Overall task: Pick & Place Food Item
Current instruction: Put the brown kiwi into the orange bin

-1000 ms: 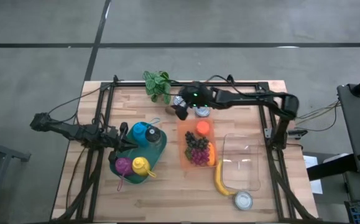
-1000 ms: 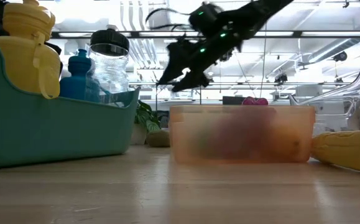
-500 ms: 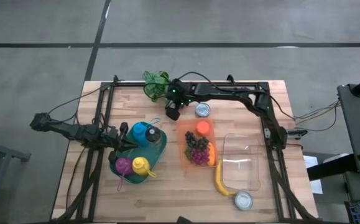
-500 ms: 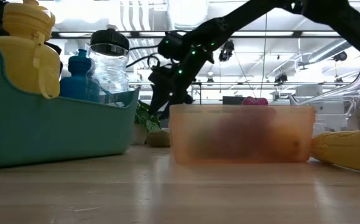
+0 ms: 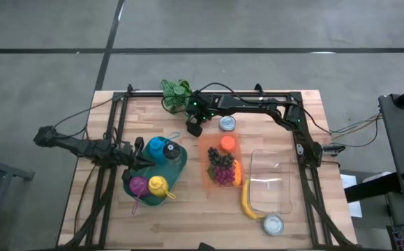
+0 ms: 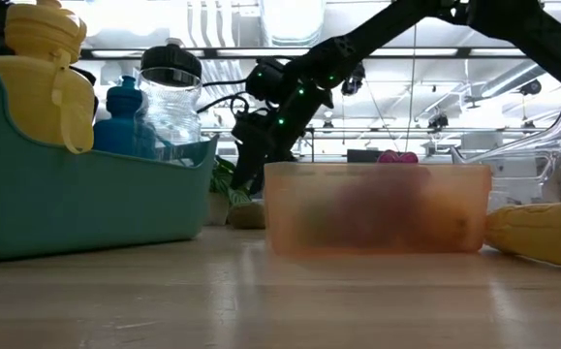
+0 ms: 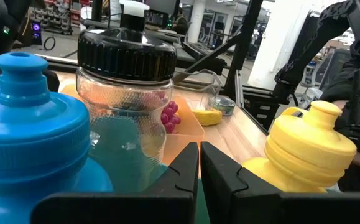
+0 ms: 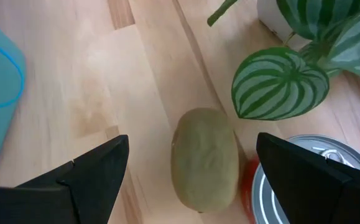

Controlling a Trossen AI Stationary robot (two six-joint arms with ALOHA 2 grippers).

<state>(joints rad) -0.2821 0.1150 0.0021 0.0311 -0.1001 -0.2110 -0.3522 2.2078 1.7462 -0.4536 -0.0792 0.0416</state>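
Between the right gripper's [image 8: 189, 180] wide-open, empty fingers [image 8: 83, 171] lay the kiwi [image 8: 204, 158], lined up for grabbing; left gripper [image 7: 199, 177] sat pinched shut, empty.

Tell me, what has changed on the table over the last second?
The right gripper swung from above the tin can toward the plant and came down with open jaws over the kiwi, not gripping it yet. The left gripper stayed shut by the bottles in the teal bin. The orange container, banana and clear tub kept their places.
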